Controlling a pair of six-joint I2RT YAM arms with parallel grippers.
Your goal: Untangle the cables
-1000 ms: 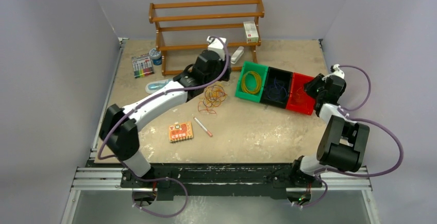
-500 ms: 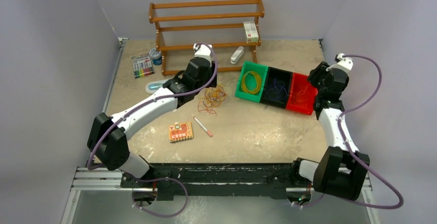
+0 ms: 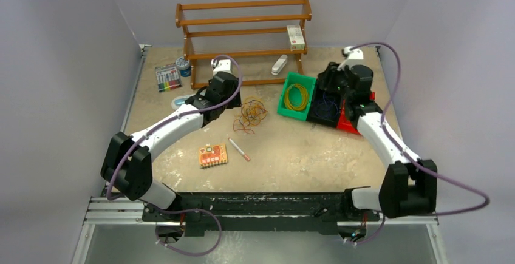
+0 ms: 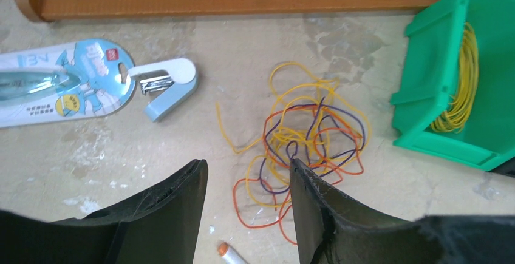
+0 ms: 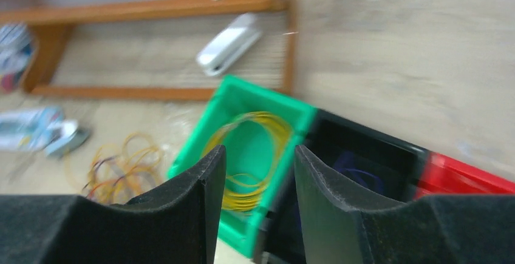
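Note:
The cables (image 3: 251,113) lie as a loose tangle of yellow, orange-red and dark blue loops on the table's middle. In the left wrist view the cables (image 4: 303,148) spread just beyond my left gripper (image 4: 246,164), which is open and empty, its right fingertip over the tangle's near edge. From above, the left gripper (image 3: 235,101) hangs just left of the tangle. My right gripper (image 5: 260,148) is open and empty above the seam between the green bin (image 5: 243,91) and the black bin (image 5: 364,148). Seen from above, the right gripper (image 3: 331,88) is over the black bin (image 3: 317,113).
The green bin (image 3: 284,97) holds coiled yellow wire, the black bin blue wire, and a red bin (image 3: 345,124) stands beside them. A wooden rack (image 3: 243,33) runs along the back. A pen (image 3: 238,148), an orange card (image 3: 212,155) and a blue stapler (image 4: 170,85) lie nearby.
My left arm drew back to the left, off the tangle. My right arm swung from the red bin at the right to above the black bin, and its jaws opened.

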